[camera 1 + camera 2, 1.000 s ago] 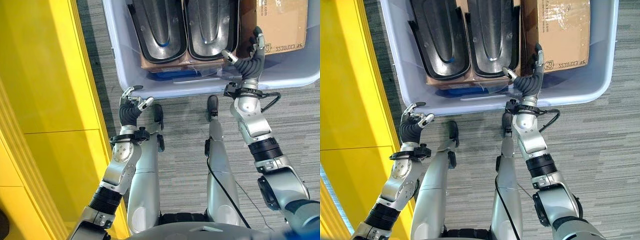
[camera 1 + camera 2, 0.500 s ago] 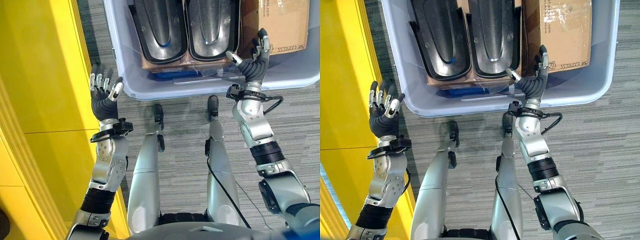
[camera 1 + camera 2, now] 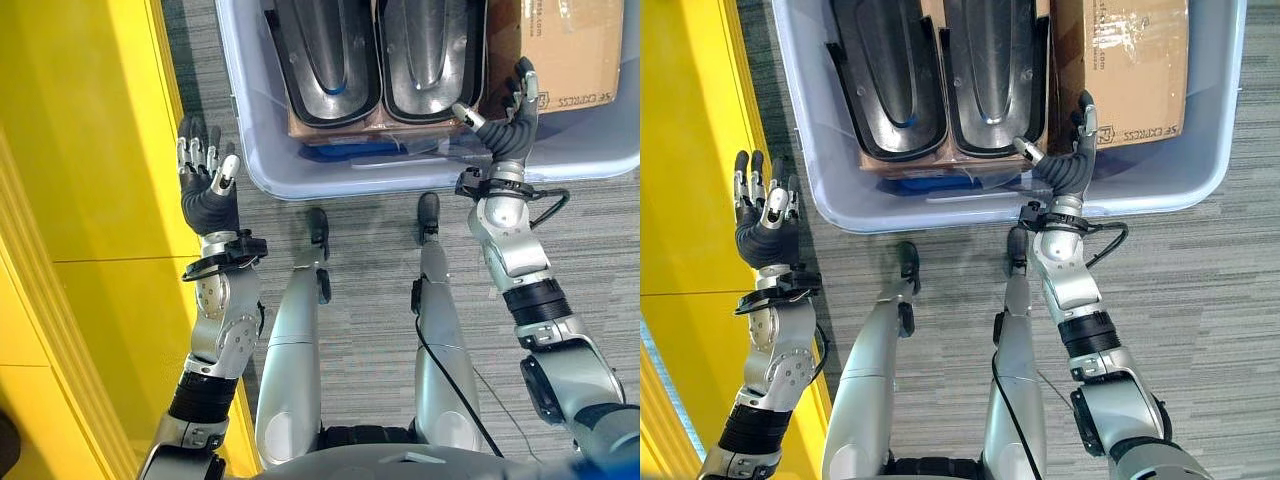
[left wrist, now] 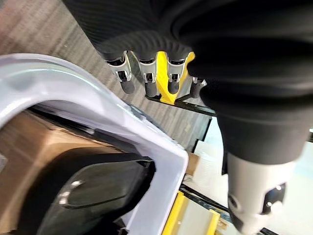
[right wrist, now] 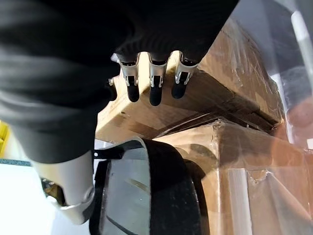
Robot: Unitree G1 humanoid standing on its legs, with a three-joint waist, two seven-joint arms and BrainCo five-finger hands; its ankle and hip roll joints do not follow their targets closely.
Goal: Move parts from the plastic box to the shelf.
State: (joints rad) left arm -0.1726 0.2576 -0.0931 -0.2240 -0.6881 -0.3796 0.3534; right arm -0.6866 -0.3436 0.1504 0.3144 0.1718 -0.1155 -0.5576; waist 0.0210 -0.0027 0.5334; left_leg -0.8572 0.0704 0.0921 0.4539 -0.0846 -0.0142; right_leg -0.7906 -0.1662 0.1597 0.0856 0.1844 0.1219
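step: reach into pale blue plastic box | right hand fingers spread over near rim, left hand wide beside corner, both empty | next: grasp glossy black moulded part

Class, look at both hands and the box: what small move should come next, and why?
Probably the left hand should swing in over the plastic box. It is open and empty outside the box's corner, while the open right hand is already over the box beside the black parts.

Silver-grey arms end in dark ribbed wrist covers and silver fingers with dark tips.
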